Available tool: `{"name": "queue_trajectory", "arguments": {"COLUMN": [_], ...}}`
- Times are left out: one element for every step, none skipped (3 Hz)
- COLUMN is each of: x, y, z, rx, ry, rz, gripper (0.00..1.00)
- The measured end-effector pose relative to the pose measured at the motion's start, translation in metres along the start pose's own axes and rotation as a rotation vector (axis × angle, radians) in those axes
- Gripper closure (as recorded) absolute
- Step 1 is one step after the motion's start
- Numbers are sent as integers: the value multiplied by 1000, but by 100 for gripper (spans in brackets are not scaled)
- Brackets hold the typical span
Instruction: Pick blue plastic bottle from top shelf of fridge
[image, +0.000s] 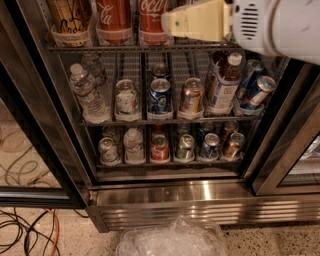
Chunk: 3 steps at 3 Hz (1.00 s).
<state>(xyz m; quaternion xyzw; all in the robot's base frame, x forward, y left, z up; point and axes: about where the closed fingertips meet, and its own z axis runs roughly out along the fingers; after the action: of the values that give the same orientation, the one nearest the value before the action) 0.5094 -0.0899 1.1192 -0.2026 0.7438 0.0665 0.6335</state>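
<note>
Stocked wire racks fill the open fridge (200, 200), where the blue plastic bottle (70, 17), clear with a white dark-lettered label and brownish lower body, stands right of the cola bottles on the top shelf (125, 48). The cream gripper (169, 22) hovers in front of it, by the second of two cola bottles (114, 20); whether it is open or closed cannot be told.

Perhaps a shop: drinks fridge (200, 197), pincer (169, 22) upper right.

One gripper (174, 22) (at top shelf (90, 48)), two Coca-Cola bottles (114, 20), one blue plastic bottle (72, 17).
</note>
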Motion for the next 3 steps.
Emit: {"name": "queue_trajectory", "arguments": {"x": [-2, -3, -2], "y": [4, 2, -7], "z": [2, 2, -9], "rx": [38, 80, 142], "ry": [-23, -44, -53], "rz": [28, 65, 81], "gripper": [13, 19, 27]}}
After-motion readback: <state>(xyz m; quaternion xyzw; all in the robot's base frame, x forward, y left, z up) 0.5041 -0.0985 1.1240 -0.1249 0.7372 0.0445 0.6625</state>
